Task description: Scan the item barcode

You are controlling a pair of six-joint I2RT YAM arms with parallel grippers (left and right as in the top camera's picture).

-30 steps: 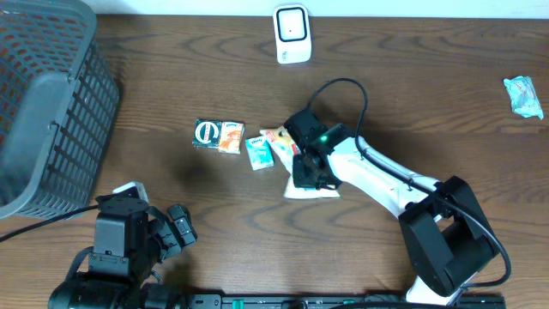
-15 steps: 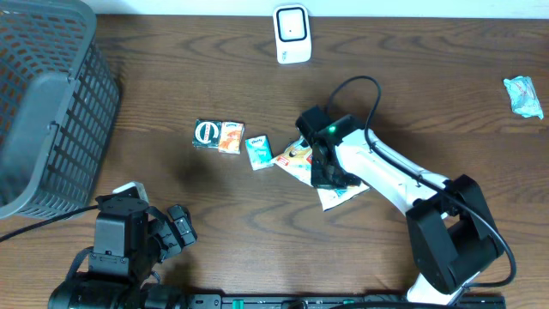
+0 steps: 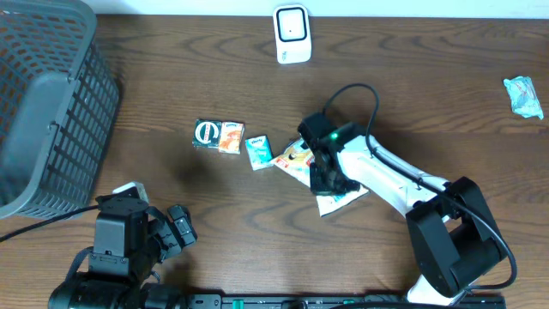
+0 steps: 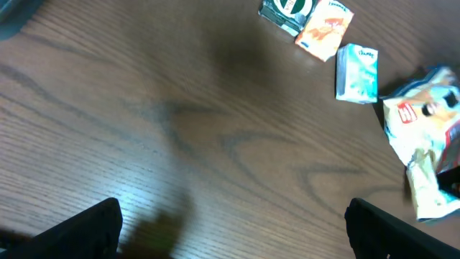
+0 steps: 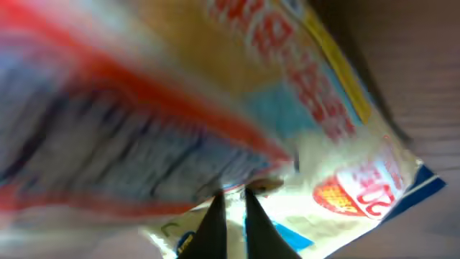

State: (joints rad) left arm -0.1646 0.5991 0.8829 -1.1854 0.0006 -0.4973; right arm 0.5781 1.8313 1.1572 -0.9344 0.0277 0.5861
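Observation:
A crinkly snack bag (image 3: 295,157) with orange, red and blue print lies right of centre, and my right gripper (image 3: 327,177) is over it. In the right wrist view the right gripper (image 5: 231,193) is shut on a thin fold of the snack bag (image 5: 144,108), which fills the frame, blurred. The white barcode scanner (image 3: 292,34) stands at the far edge, well beyond the bag. My left gripper (image 3: 176,228) hovers open at the near left. In the left wrist view the left gripper (image 4: 230,237) has only bare wood between its fingers, with the bag (image 4: 424,129) far to the right.
A green and orange box (image 3: 219,136) and a small teal box (image 3: 259,152) lie just left of the bag. A grey mesh basket (image 3: 43,112) fills the left side. A pale wrapped item (image 3: 523,94) lies at the far right edge.
My right gripper has drawn the snack bag to the right, away from the teal box, and turned it. The left arm has not moved.

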